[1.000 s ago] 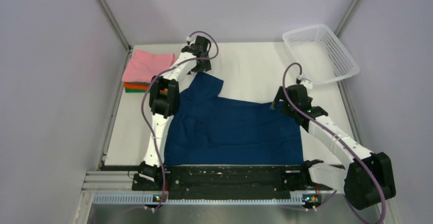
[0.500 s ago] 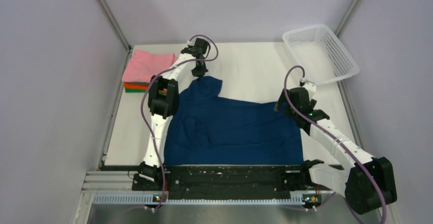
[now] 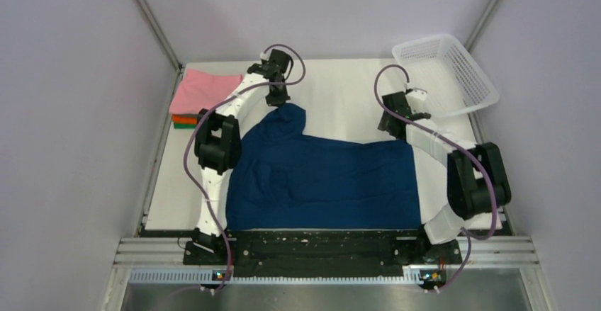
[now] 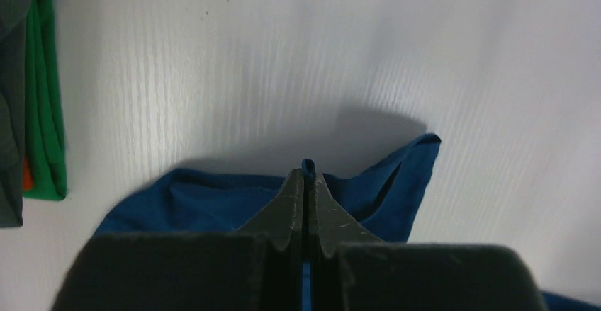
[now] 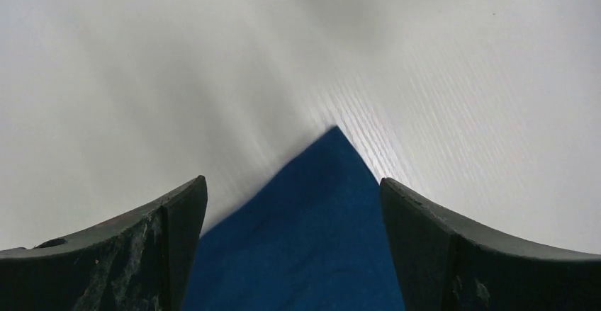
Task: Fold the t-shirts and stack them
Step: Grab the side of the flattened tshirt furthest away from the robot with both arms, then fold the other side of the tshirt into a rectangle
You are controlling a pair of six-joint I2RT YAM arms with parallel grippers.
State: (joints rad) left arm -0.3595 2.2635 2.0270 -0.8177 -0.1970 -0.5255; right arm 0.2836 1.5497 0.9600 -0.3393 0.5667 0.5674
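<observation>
A navy blue t-shirt (image 3: pixel 322 183) lies spread across the white table. My left gripper (image 3: pixel 278 102) is at its far left corner, shut on a pinched fold of the blue cloth (image 4: pixel 191 198). The fold pokes out above the closed gripper (image 4: pixel 305 176). My right gripper (image 3: pixel 394 122) hangs open over the shirt's far right corner (image 5: pixel 319 219), its fingers (image 5: pixel 177 215) standing either side of the pointed corner without holding it. Folded shirts are stacked at the far left, a pink one (image 3: pixel 205 90) on top of orange and green ones (image 3: pixel 186 120). The green edge (image 4: pixel 44 112) also shows in the left wrist view.
A white mesh basket (image 3: pixel 445 74) stands at the far right corner of the table, close behind the right arm. Grey walls enclose the table on the left, back and right. A black rail (image 3: pixel 312 244) runs along the near edge by the arm bases.
The left gripper has shut on the shirt's far left corner. The right arm has swung back and to the left, bringing its open gripper over the shirt's far right corner.
</observation>
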